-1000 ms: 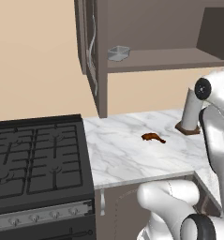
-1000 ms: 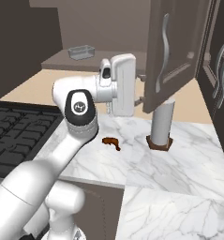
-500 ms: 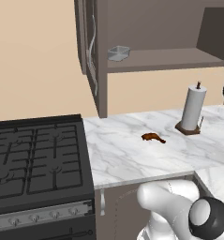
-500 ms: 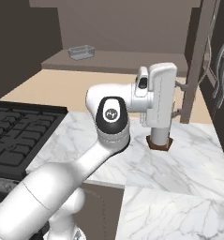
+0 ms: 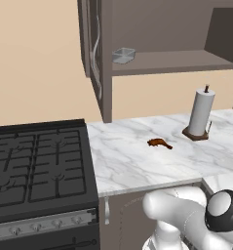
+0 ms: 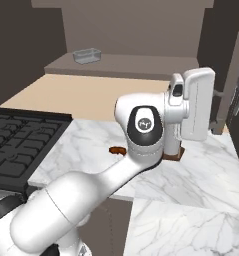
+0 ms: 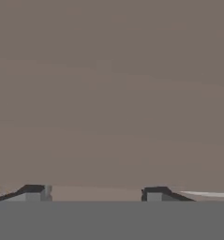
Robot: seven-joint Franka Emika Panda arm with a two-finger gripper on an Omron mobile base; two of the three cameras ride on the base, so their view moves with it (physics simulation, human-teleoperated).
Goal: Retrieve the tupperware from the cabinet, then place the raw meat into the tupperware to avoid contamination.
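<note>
- Sitting at the shelf's left end in the open cabinet (image 5: 152,29), the tupperware (image 5: 123,55) looks light and stiff; grip one rim wall
- Right base: raw meat (image 6: 117,150) mid-surface (image 6: 201,170), soft, likely slippery
- Hand: pincer (image 7: 95,194) spread, empty

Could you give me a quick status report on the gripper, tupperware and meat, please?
Gripper open, empty, facing a brown cabinet panel. Tupperware on cabinet shelf. Raw meat on counter.
</note>
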